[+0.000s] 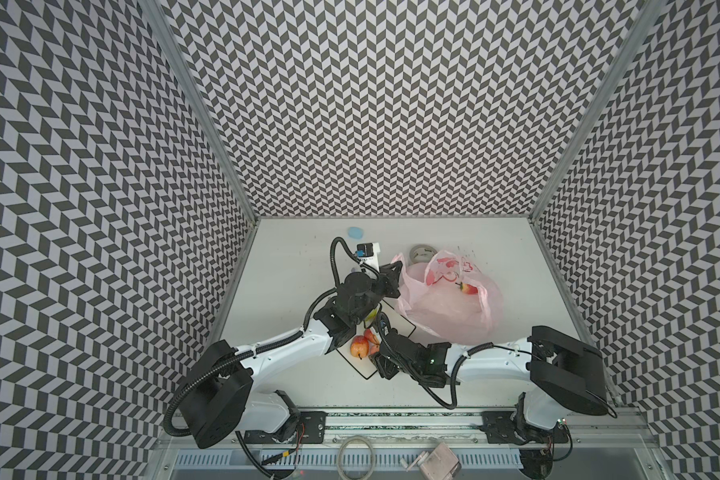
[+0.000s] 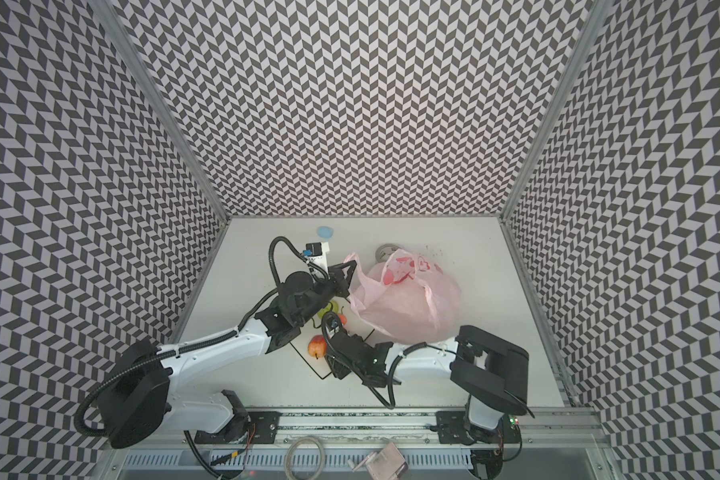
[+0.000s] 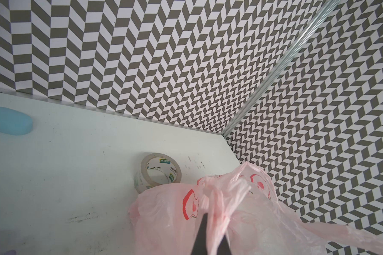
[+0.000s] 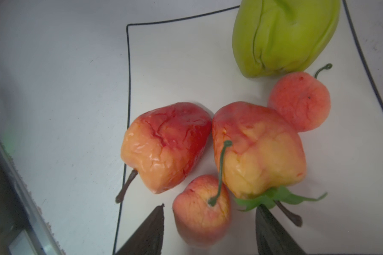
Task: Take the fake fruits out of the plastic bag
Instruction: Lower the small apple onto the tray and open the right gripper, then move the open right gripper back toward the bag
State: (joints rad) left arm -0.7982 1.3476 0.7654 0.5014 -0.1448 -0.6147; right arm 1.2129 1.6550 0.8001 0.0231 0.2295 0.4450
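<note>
Pink plastic bag (image 1: 449, 307) pinched at handle by closed left gripper (image 3: 208, 220). Right gripper (image 4: 210, 205) spread open over plate (image 4: 186, 55), small fruit (image 4: 199, 218) free between jaws. Red fruit (image 1: 468, 288) inside bag: lift straight up, avoid nudging plated fruits (image 4: 164, 145).

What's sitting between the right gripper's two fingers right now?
In the right wrist view, a small red-yellow fruit with a green stem lies on the white plate between the fingers of the open right gripper.
</note>
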